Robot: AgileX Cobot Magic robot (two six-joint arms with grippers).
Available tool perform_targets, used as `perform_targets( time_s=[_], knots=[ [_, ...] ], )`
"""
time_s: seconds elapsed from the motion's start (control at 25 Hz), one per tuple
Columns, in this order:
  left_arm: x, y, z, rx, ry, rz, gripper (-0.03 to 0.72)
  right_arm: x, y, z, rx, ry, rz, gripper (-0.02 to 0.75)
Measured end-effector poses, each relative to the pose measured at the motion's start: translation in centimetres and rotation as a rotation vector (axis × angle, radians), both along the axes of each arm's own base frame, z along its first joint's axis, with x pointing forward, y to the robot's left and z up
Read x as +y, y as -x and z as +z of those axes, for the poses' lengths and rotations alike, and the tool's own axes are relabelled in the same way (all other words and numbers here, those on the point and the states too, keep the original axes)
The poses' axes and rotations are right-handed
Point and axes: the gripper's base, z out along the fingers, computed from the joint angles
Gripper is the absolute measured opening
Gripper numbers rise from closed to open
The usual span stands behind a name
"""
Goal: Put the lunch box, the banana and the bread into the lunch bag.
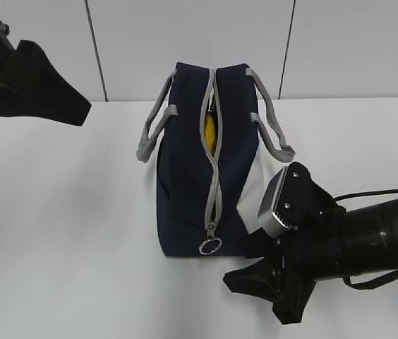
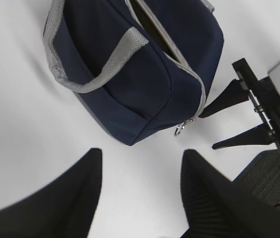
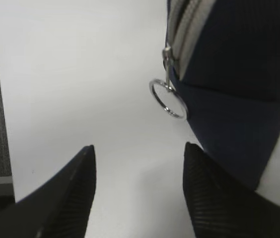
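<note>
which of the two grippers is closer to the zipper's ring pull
The right gripper, low beside the lunch bag's near end, where the ring pull hangs. The left gripper hovers far off high up on the left.

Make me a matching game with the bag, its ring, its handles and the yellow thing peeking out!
Things:
1. lunch bag
2. ring pull
3. handles
4. banana

Descriptions:
A. shiny metal, hanging at the near end of the zipper
B. yellow, showing through the zipper gap
C. navy blue, standing on the white table
D. grey webbing, one on each side

Pairs: 1-C, 2-A, 3-D, 4-B
</note>
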Motion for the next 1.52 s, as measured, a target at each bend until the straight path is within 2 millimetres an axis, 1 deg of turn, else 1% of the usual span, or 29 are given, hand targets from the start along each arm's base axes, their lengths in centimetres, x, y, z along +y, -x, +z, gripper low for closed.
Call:
perform_targets(
  time_s=[0.44,0.64,1.16,1.24,1.48,1.52],
  knots=[
    [0.0,0.0,0.0,0.000,-0.004,-0.001,0.371,0.9,-2.0,-1.2,0.015,-0.033,-0.006,0.416],
    [0.0,0.0,0.0,0.000,-0.008,-0.002,0.370,1.1,-2.1,-1.7,0.029,-0.056,0.020,0.416],
    [0.1,0.1,-0.1,0.008,-0.014,-0.006,0.367,1.5,-1.8,-1.2,0.035,-0.118,0.054,0.411],
    [0.1,0.1,-0.1,0.011,-0.016,-0.007,0.365,1.5,-1.8,-1.2,0.037,-0.121,0.054,0.384],
    [0.1,0.1,-0.1,0.015,-0.018,-0.009,0.363,1.5,-1.8,-1.2,0.038,-0.123,0.055,0.223],
    [0.1,0.1,-0.1,0.015,-0.018,-0.009,0.363,1.5,-1.8,-1.2,0.038,-0.123,0.055,0.206]
  ],
)
